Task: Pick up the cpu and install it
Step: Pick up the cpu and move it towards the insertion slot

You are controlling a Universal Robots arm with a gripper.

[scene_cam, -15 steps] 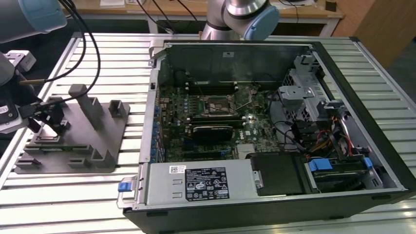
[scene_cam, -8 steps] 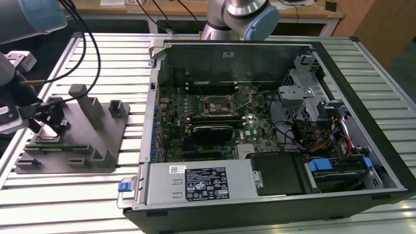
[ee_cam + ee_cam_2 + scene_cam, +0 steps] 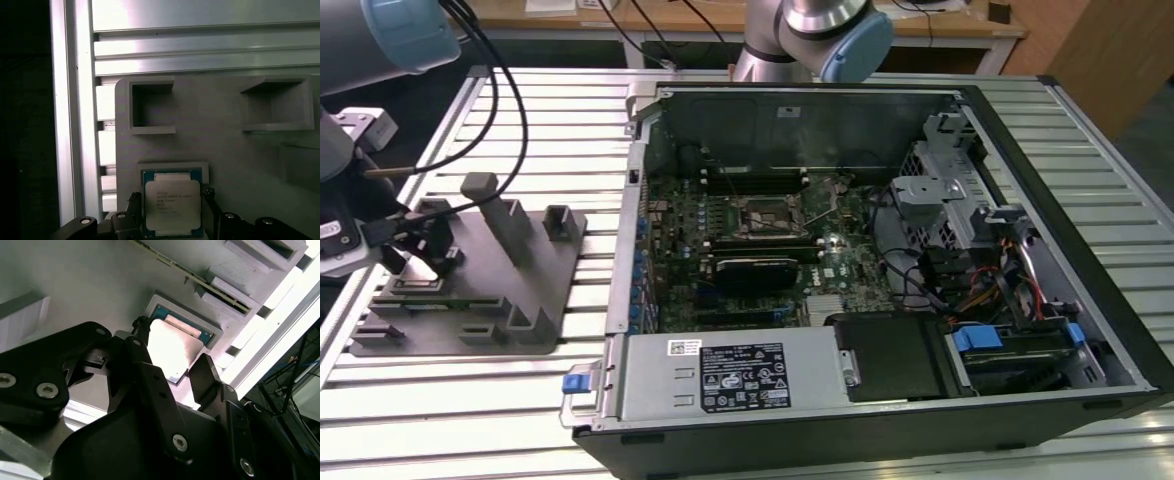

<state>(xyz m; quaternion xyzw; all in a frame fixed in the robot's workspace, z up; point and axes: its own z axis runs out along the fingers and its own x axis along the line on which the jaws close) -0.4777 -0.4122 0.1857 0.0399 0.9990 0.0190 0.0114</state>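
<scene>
1. The cpu lies flat, silver top up, seated in a shallow square pocket of the grey fixture plate. It has not been lifted.
2. The gripper straddles the chip. Its jaws stand a little wider than the cpu, with one black finger just beside each of two opposite edges. Whether the pads touch those edges cannot be told.
3. Judged from this, the pick-up step is in hand and the grasp is not yet made.
4. That grasp calls for an even squeeze on the two thin edges and a level, straight lift. A tilt could catch the chip on the pocket rim.
5. In the exterior view, the fixture plate rests on the slatted metal table, at 9 o'clock of the open computer case.
6. The motherboard socket sits inside the case, well apart from the plate toward 3 o'clock. The install has not begun.
</scene>
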